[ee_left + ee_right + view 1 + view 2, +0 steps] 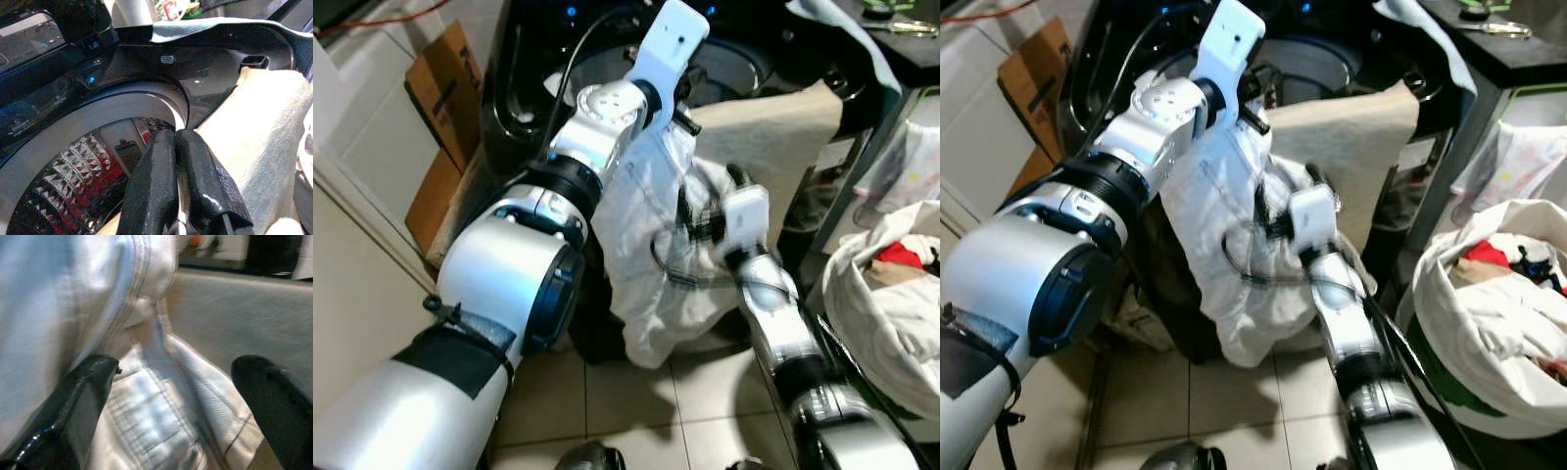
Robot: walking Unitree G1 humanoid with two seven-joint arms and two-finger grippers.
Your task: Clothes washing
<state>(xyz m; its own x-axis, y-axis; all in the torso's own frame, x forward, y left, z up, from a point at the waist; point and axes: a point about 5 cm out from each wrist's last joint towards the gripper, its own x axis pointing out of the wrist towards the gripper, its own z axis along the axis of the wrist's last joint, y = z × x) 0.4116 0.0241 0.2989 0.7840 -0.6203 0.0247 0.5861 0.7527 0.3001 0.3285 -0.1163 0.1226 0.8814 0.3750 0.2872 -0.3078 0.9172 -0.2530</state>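
Left gripper (177, 147) fingers together over washing machine drum (73, 166); right gripper (181, 396) fingers apart against hanging white garment (656, 245).

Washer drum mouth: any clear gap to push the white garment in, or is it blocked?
Open patch: the drum interior, bordered by the pale door ring and the beige towel draped over the rim. Crowded: the left pincer, shut, sits at the mouth beside that towel; the white garment hangs below, right pincer open against it. Laundry bag is full.
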